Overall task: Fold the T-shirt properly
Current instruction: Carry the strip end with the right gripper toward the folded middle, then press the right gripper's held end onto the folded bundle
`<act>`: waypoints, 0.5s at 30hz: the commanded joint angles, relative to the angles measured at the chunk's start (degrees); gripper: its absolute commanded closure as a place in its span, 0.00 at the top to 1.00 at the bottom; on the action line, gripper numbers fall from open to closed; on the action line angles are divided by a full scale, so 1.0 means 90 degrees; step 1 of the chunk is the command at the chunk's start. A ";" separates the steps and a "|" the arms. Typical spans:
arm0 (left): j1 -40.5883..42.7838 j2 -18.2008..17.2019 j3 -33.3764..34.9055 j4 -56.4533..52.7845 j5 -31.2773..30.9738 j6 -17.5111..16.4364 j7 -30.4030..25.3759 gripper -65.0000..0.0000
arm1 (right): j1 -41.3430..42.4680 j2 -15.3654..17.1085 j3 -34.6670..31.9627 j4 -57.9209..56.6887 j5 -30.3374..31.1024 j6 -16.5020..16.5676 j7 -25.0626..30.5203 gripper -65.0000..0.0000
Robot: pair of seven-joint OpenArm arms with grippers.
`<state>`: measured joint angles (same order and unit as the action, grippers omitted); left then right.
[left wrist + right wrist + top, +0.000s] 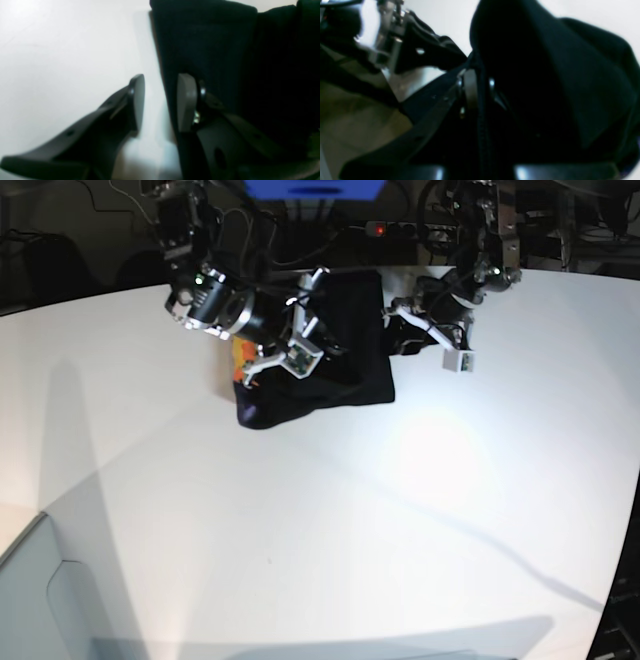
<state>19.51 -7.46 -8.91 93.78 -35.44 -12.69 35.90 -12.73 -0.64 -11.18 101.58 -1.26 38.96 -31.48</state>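
Wide white bench (330, 520), and at its far side lies the T-shirt (345, 370), a black bunched heap with a flash of orange print at its left edge. Right pincer (477, 88) is clamped tight on a raised fold of the black cloth, pads pressed either side. Left pincer (161, 101) stands agape at the shirt's edge, one pad (186, 101) against the fabric, the other over bare bench.
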 commanded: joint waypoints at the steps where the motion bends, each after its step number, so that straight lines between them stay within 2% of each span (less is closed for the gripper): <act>1: 0.0045 -0.0025 -0.0031 0.0066 -0.0013 -0.0002 0.0011 0.33 | 0.0091 -0.0031 -0.0052 0.0010 0.0174 0.0116 0.0182 0.00; 8: 0.0035 -0.0025 -0.0031 0.0076 -0.0013 -0.0002 0.0011 0.33 | 0.0521 -0.0050 -0.0540 -0.0146 0.0174 0.0116 0.0163 0.00; 15: 0.0035 -0.0064 -0.0031 0.0135 -0.0013 -0.0002 0.0011 0.33 | 0.0794 -0.0060 -0.0609 -0.0430 0.0174 0.0116 0.0153 0.01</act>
<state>19.53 -7.70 -9.06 94.13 -35.38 -12.69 36.16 -6.39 -0.80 -16.53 96.84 -1.04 38.96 -31.73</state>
